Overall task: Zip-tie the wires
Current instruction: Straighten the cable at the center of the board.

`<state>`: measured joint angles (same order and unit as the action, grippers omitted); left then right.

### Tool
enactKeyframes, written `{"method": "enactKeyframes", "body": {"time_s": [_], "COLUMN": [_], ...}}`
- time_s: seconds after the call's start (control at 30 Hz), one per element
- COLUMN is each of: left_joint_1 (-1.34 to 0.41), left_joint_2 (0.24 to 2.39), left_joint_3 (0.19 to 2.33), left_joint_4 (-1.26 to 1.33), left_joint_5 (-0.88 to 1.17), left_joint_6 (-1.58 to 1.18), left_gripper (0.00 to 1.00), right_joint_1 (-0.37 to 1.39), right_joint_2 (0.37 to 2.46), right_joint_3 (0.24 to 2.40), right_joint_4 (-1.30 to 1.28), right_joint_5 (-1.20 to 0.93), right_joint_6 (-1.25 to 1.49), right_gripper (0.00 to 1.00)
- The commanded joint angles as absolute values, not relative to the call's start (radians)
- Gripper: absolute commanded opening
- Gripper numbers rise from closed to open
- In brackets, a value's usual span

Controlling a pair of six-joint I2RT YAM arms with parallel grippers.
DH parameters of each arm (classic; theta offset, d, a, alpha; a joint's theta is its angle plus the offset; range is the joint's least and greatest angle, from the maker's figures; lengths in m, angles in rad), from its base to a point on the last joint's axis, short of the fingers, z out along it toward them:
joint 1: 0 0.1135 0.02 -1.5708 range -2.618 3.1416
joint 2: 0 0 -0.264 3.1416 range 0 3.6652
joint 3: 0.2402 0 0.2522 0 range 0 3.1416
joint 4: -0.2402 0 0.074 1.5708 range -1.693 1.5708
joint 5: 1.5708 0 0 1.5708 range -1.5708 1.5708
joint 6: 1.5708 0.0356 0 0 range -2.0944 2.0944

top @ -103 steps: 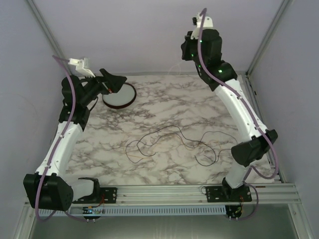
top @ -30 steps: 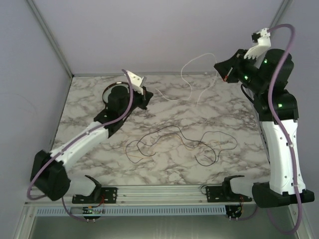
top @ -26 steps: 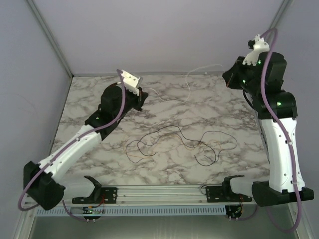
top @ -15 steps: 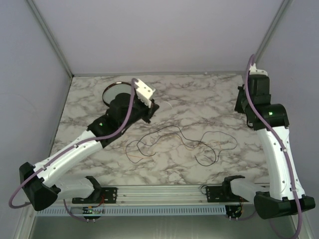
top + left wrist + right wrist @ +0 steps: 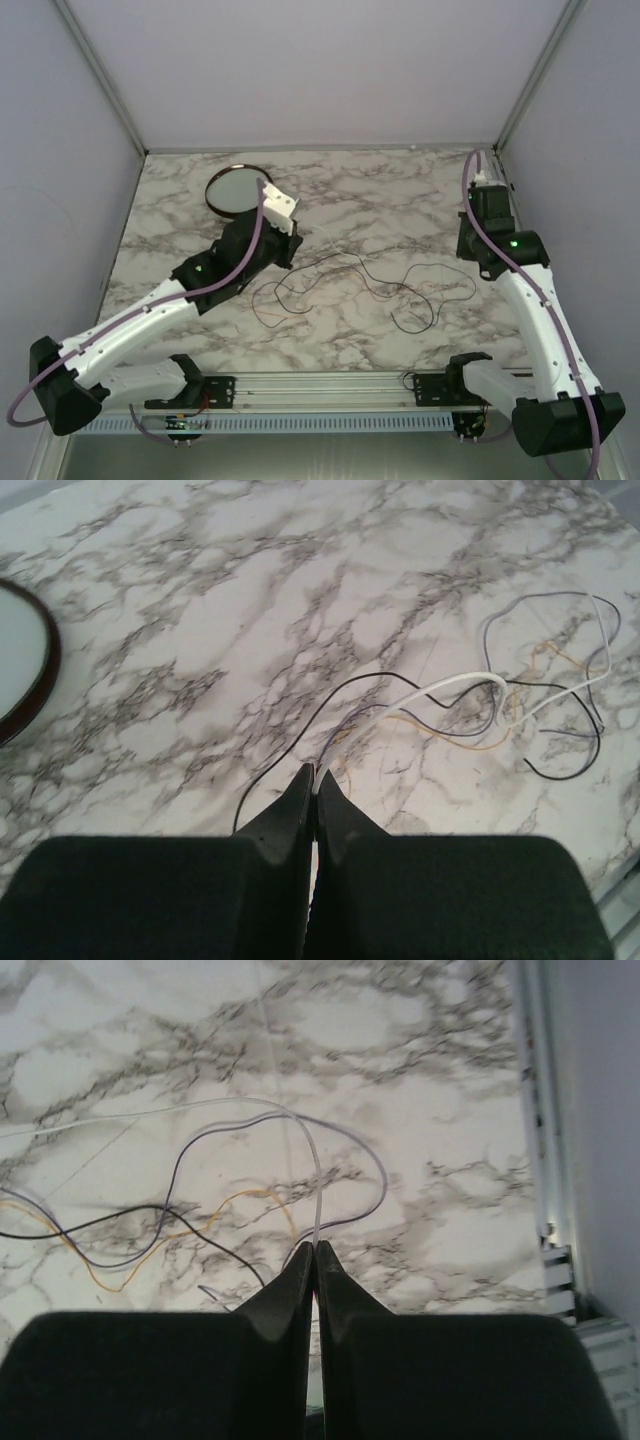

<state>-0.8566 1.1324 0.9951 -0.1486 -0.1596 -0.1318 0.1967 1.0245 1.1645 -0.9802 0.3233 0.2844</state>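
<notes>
Two claws are clenched at once, and that is where the trouble could start. My left claw [image 5: 315, 772] is pinched shut well above the desk [image 5: 400, 200], and a white strip, the zip tie [image 5: 450, 685], runs out from between its tips and curves away across the wires [image 5: 395, 290]. My right claw [image 5: 314, 1245] is shut too, and a very fine pale line rises from its tips. I take that for the other end of the same strip, though it is so thin in that view that I cannot be sure it is truly gripped.

The wires lie loose on the desk between my two arms, in sprawling loops, not gathered. The strip looks to pass over them, not under or around them. If I draw the ends together from here, I judge it would close on nothing, or catch only one or two strands and leave the rest outside.

Slip is the other risk. Such a thin strip could slide out of a shut claw if I pull sideways. Dragging low could also snag a loop and scatter the bundle.
</notes>
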Motion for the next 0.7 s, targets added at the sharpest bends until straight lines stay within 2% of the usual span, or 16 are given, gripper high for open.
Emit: {"method": "enactKeyframes", "body": {"time_s": [0.0, 0.2, 0.4, 0.67], "left_joint_1": [-0.854, -0.819, -0.755, -0.631], "left_joint_2": [1.056, 1.039, 1.043, 1.041], "left_joint_3": [0.962, 0.955, 0.938, 0.863], "left_joint_4": [-0.251, -0.409, -0.564, -0.613], "left_joint_5": [-0.276, -0.340, -0.368, -0.308], "left_joint_6": [-0.191, -0.288, -0.401, -0.462], "left_gripper": [0.00, 0.00, 0.00, 0.00], "right_joint_1": [0.219, 0.267, 0.353, 0.432], "right_joint_2": [1.046, 1.150, 1.272, 1.430], "right_joint_3": [1.083, 1.035, 0.995, 1.011], "right_joint_4": [-0.839, -0.739, -0.624, -0.527], "right_joint_5": [0.195, 0.158, 0.123, 0.118], "right_joint_6": [0.325, 0.350, 0.389, 0.405], "right_gripper": [0.00, 0.08, 0.08, 0.08]}}
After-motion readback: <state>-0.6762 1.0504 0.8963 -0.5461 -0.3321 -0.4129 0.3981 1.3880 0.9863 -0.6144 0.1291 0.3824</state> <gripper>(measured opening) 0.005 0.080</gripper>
